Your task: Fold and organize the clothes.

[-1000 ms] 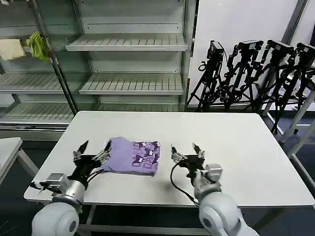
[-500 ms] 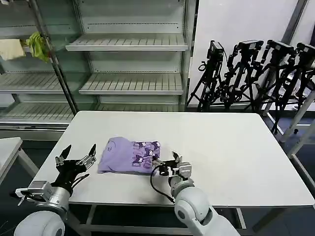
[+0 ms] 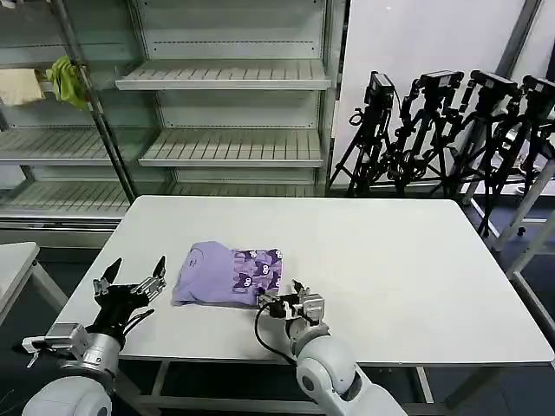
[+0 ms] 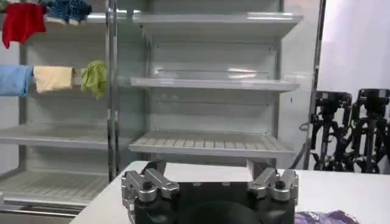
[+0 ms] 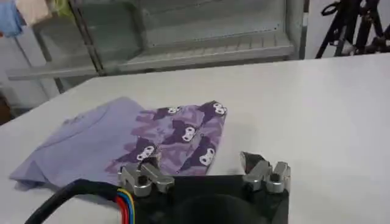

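Behind the folded T-shirt (image 3: pixel 229 275) stand shelves (image 3: pixel 227 78) and tripods (image 3: pixel 451 130).

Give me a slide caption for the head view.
Folded lavender T-shirt on the white table, open left gripper and open right gripper at its near edge.

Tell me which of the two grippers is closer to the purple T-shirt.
The right gripper: it sits open at the printed corner of the T-shirt, while the left gripper stands apart, off the plain end.
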Tool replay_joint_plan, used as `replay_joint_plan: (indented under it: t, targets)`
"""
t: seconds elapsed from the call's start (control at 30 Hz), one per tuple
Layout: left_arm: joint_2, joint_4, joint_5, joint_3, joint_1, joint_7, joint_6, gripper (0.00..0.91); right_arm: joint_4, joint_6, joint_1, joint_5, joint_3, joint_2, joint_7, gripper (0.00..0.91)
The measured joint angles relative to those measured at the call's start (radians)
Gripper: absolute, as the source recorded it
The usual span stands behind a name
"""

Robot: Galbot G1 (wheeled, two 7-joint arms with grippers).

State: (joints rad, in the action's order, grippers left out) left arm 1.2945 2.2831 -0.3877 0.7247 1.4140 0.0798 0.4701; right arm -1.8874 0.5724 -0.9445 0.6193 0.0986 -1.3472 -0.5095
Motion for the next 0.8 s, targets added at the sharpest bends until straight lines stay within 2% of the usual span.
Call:
replay_joint_plan:
  t: [0.03,0.1,0.17,0.2,0.27,0.3,0.43,0.8]
  targets:
    - [-0.001,0.000,0.000,0.002,0.001,0.000,-0.001,0.907,0.002,0.000,-0.001,0.000,0.000,-0.002,0.002,0.746]
    - [-0.001,0.001,0.000,0.005,0.004,-0.002,-0.003,0.907,0.007,0.000,-0.004,-0.001,0.000,-0.007,0.005,0.615]
    - [-0.002,0.001,0.000,0.009,0.006,-0.002,-0.004,0.907,0.010,-0.001,-0.007,-0.003,-0.002,-0.010,0.008,0.534]
    - [-0.002,0.002,-0.001,0.010,0.007,-0.003,-0.005,0.907,0.011,-0.001,-0.009,-0.004,-0.002,-0.012,0.010,0.453]
    - [-0.003,0.003,-0.001,0.012,0.007,-0.003,-0.006,0.907,0.012,-0.001,-0.012,-0.005,-0.003,-0.013,0.013,0.202]
    - [-0.003,0.003,-0.001,0.013,0.008,-0.004,-0.006,0.907,0.014,-0.001,-0.013,-0.007,-0.004,-0.014,0.014,0.111]
    - [-0.003,0.003,-0.002,0.015,0.008,-0.005,-0.008,0.907,0.019,-0.001,-0.016,-0.012,-0.006,-0.015,0.021,0.000]
    - [-0.001,0.004,-0.002,0.012,0.008,-0.005,-0.011,0.897,0.016,-0.010,-0.031,-0.024,-0.019,-0.005,0.040,0.000]
